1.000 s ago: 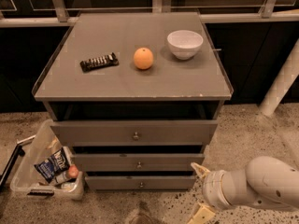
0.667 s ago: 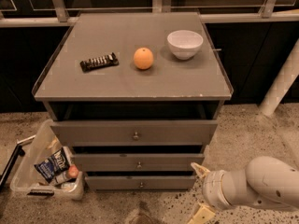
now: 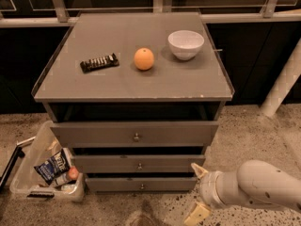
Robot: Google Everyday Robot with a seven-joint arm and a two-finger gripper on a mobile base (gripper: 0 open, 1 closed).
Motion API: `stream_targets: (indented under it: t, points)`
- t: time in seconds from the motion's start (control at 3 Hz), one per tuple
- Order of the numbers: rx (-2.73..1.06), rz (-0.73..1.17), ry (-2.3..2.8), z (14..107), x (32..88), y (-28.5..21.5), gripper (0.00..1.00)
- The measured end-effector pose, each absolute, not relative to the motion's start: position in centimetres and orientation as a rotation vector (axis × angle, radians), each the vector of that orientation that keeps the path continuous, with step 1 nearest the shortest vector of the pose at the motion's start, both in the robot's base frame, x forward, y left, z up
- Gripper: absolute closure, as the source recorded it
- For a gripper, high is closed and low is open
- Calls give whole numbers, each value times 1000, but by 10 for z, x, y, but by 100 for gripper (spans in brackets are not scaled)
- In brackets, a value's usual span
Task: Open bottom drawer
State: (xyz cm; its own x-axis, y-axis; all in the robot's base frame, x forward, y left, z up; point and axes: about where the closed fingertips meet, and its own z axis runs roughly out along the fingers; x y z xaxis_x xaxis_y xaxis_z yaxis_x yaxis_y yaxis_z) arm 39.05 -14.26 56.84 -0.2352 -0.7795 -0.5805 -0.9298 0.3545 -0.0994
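Approach step. The narrow grey wooden bottom drawer (image 3: pixel 113 184), lowest of three fronts, is not yet pulled out. The white arm's gripper (image 3: pixel 195 193) hovers just right of this drawer, fingers spread and empty. Next move: centre on the drawer's small round metal knob (image 3: pixel 142 186), then close and pull.

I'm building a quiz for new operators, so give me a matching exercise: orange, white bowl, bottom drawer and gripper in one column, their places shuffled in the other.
Column one
1. orange
2. white bowl
3. bottom drawer
4. gripper

Column two
A. lower right, beside the cabinet, fingers open
B. cabinet top, right rear
C. lowest front, just above the floor
D. cabinet top, near the middle

Pairs: 1-D, 2-B, 3-C, 4-A
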Motion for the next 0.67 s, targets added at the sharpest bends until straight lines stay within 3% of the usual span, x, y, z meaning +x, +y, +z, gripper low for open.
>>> stream_targets:
  t: [0.67]
  points:
    - [-1461,319,2049,526,419,-152,0]
